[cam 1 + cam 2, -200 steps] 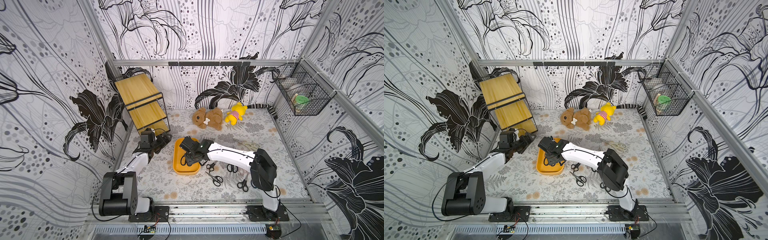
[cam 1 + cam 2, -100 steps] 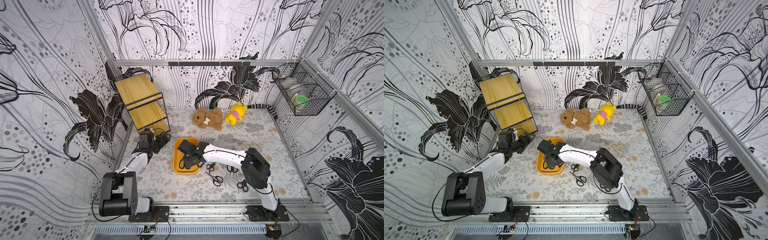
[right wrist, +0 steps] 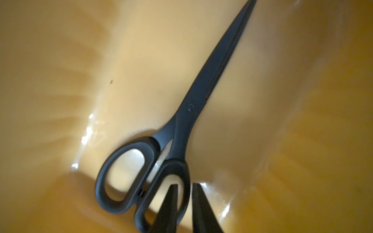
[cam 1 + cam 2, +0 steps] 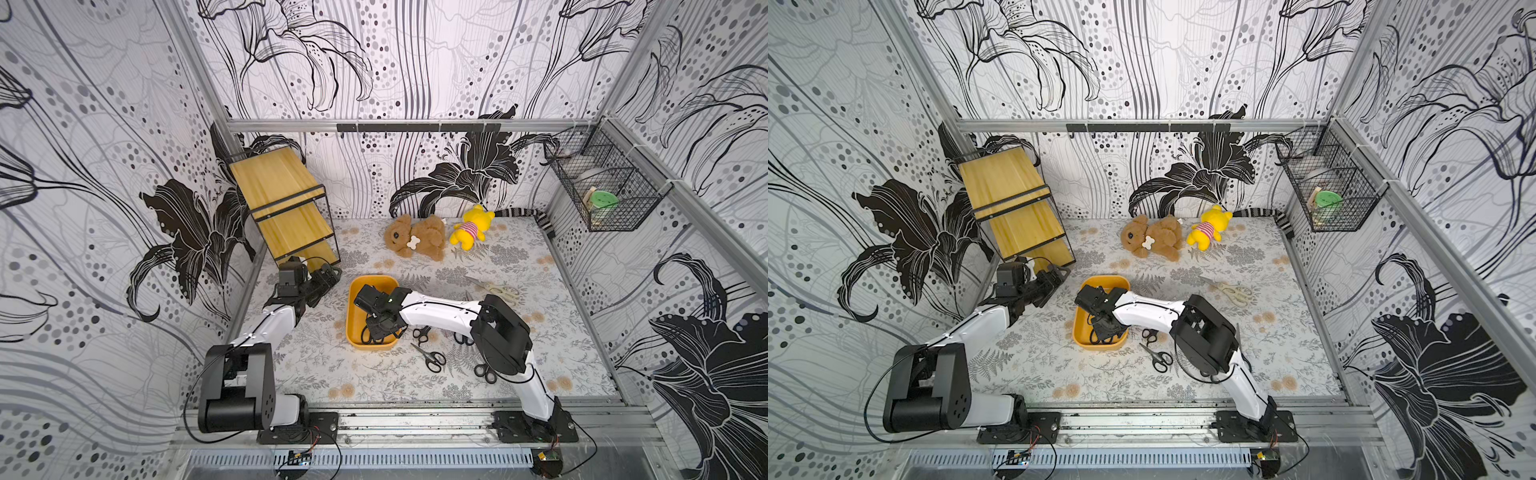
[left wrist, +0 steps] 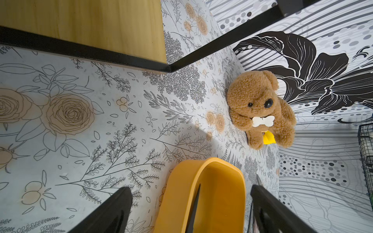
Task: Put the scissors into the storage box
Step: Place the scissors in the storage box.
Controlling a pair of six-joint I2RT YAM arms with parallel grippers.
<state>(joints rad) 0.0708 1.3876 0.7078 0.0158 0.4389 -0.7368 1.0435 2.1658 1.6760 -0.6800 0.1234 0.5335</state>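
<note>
Inside the storage box [image 4: 365,284], the black scissors [image 3: 201,90] lose their tip off the right wrist view's edge; in both top views the right claw [image 4: 378,330] hides most of them. The right arm [image 4: 436,311] half-hides another pair [image 4: 463,339] beside the box.

My left arm [image 4: 272,326] lies stretched forward and low, left gripper [image 4: 328,277] spread wide. My right arm [image 4: 440,311] reaches across toward my left, wrist bent downward, right gripper [image 3: 184,185] pointing down, fingers [image 3: 168,211] a narrow slit apart.
</note>
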